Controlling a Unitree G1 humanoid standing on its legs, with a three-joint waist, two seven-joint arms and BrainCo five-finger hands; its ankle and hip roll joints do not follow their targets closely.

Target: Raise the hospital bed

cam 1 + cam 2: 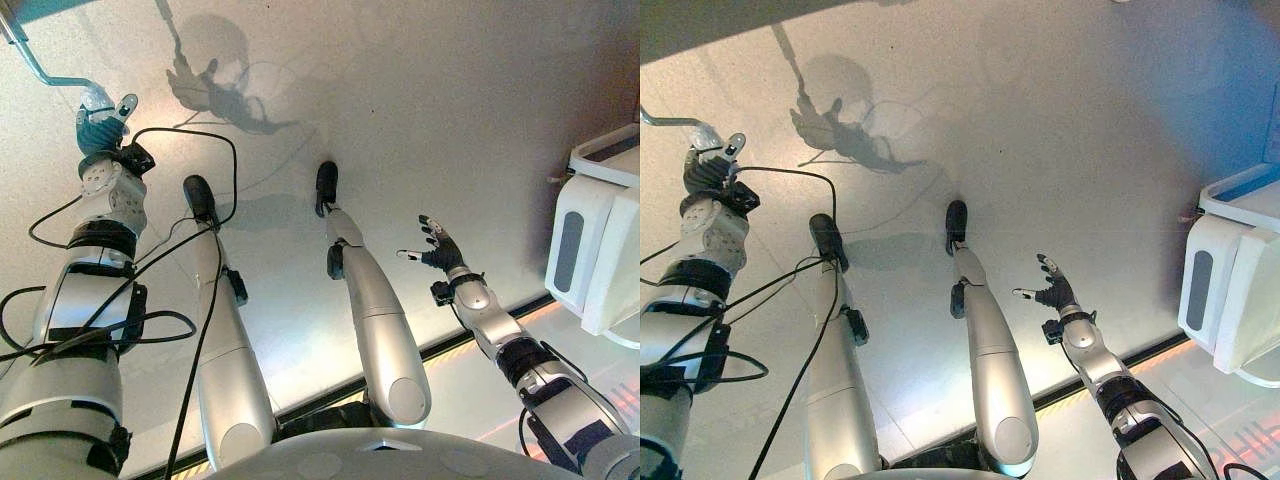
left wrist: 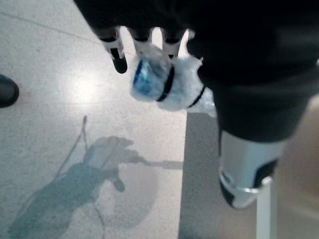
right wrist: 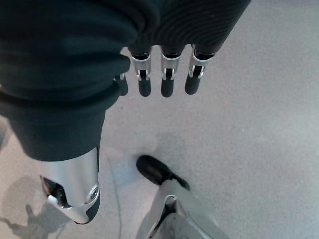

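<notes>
— Where was the crank when you looked?

— Far out to my left, over the floor. The bed crank, a thin metal rod with a bend in it, ran in from the upper left corner of the head views, and its handle, wrapped in clear plastic with dark bands, sat in my left hand.

— Was that hand closed on it?

— No. In the left wrist view I saw the fingers spread by the wrapped handle on one side and the thumb standing apart on the other, so the hand was open around it.

— And the right hand?

— My right hand hung low on the right, above bare floor, holding nothing. Its fingers were straight and spread, the thumb well apart from them.

— Anything else nearby?

— A white and grey piece of equipment stood at the right edge, well apart from both hands.
</notes>
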